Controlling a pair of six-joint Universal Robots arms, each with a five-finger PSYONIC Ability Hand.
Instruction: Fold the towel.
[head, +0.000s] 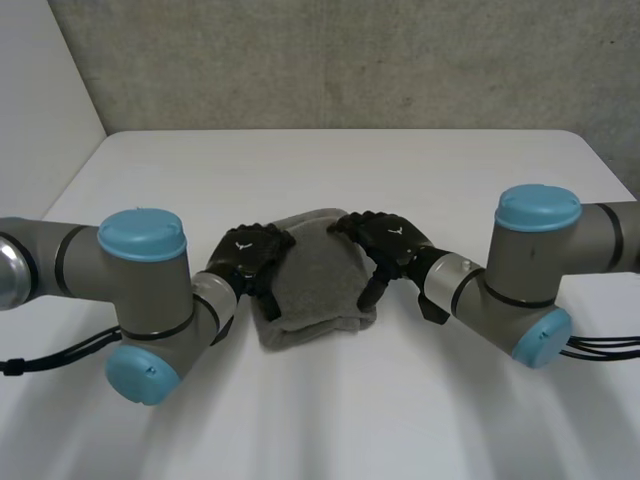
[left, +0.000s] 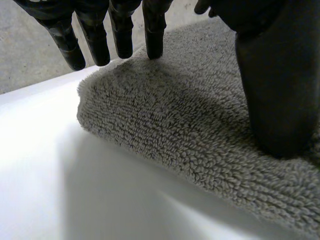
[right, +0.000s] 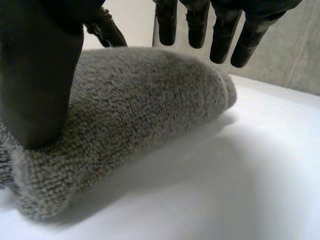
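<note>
Head view: left robot hand (head: 250, 262) and right robot hand (head: 385, 243) rest on the towel (head: 318, 288), fingers straight, gripping nothing.

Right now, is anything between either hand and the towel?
Nothing visible does. The left hand sits on the left side of the towel and the right hand on its right side, each thumb pressing the cloth.

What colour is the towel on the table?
The towel is plain grey terry, no pattern; clearest in the left wrist view.
</note>
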